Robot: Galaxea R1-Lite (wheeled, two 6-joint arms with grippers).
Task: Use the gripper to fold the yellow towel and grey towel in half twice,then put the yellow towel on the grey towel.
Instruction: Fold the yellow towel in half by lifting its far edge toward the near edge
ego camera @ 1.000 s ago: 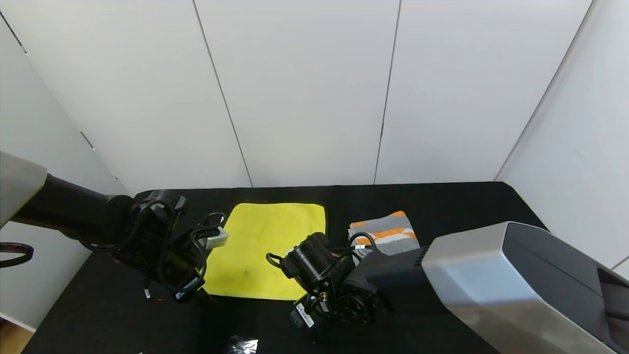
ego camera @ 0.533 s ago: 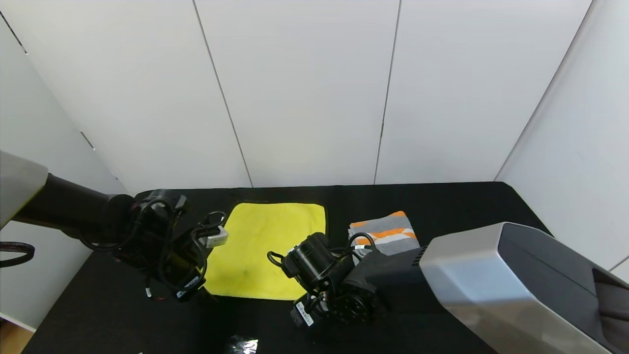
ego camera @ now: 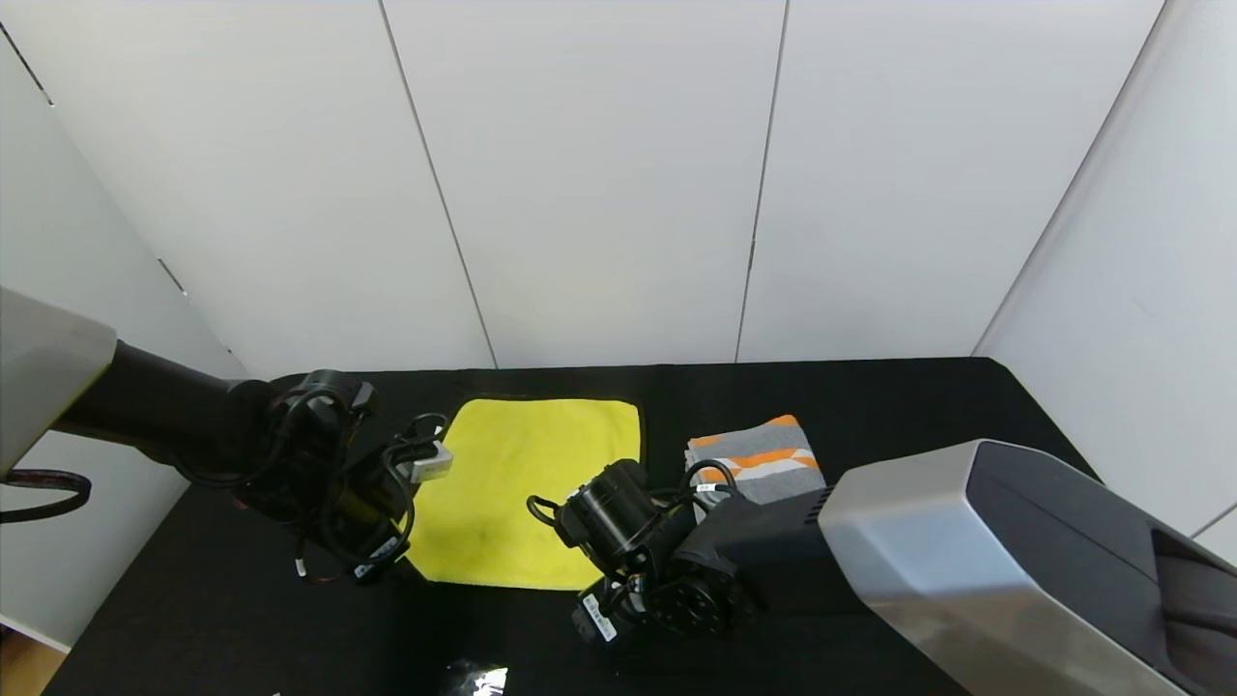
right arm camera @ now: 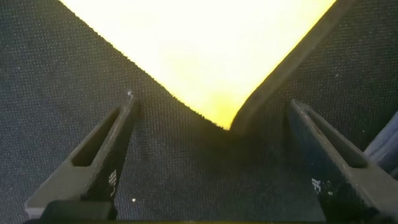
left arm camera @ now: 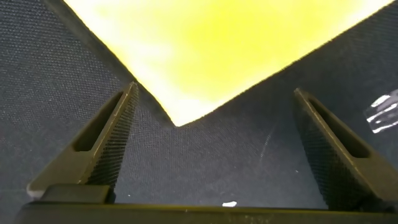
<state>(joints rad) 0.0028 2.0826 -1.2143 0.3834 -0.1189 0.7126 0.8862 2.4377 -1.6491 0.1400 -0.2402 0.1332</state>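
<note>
The yellow towel (ego camera: 522, 483) lies spread flat on the black table. To its right the grey towel (ego camera: 759, 459) sits folded, its orange-and-white band showing. My left gripper (left arm camera: 216, 91) hovers open just above the yellow towel's (left arm camera: 217, 43) near-left corner, which points between the fingers (left arm camera: 115, 134). My right gripper (right arm camera: 211, 99) is open over the yellow towel's (right arm camera: 205, 43) near-right corner, where the black trim curls beside the yellow. Neither gripper holds anything.
The black table (ego camera: 870, 396) is ringed by white wall panels at the back and sides. A small shiny scrap (ego camera: 478, 677) lies near the front edge and shows in the left wrist view as a glint (left arm camera: 382, 112). The right arm's housing (ego camera: 995, 570) covers the table's near-right part.
The left arm has shifted slightly rightward toward the yellow towel's corner. The right arm has barely moved. Both grippers stay open and the towels have not moved.
</note>
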